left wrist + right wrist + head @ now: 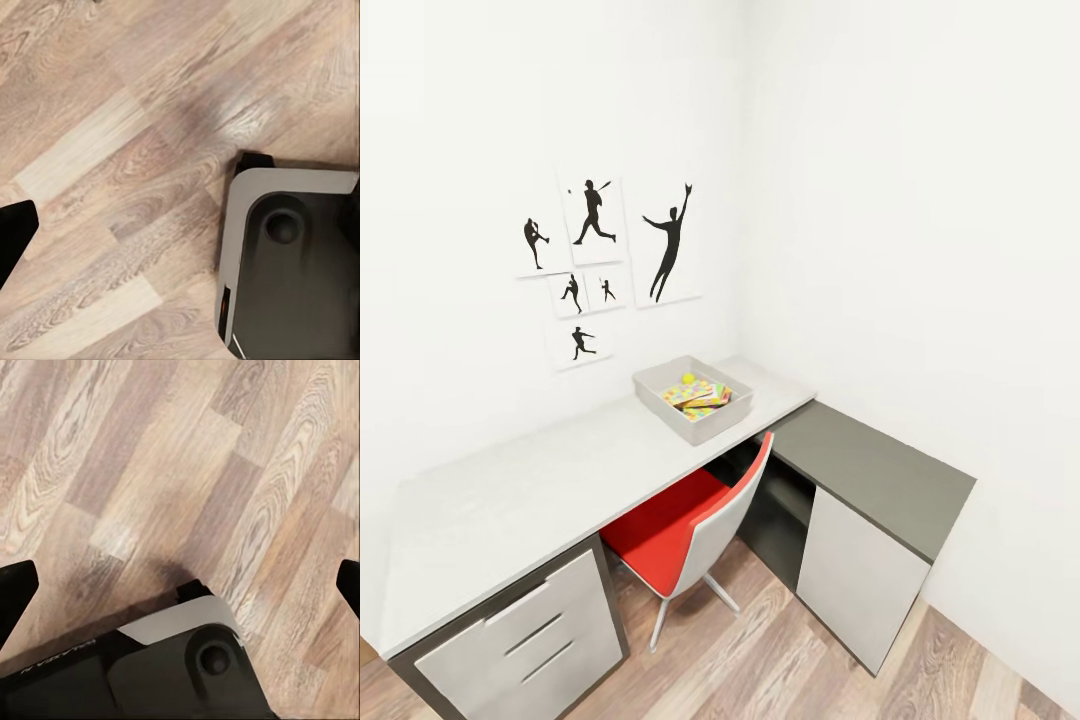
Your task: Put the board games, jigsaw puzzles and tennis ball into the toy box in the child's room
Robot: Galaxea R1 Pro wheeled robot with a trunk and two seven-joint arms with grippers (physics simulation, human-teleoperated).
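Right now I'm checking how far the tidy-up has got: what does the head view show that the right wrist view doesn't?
Head view: the toy box on the light desk, holding the tennis ball and colourful flat items, perhaps games or puzzles; a red chair, drawers, and baseball silhouettes on the wall.

Right wrist view: the robot's base, and dark fingertips wide apart at the frame's edges, holding nothing.

Both: the wooden plank floor.

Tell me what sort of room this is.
Probably a child's bedroom or study corner: an L-shaped desk with a red chair, baseball silhouette prints on the wall, and a toy box holding a tennis ball and colourful games.
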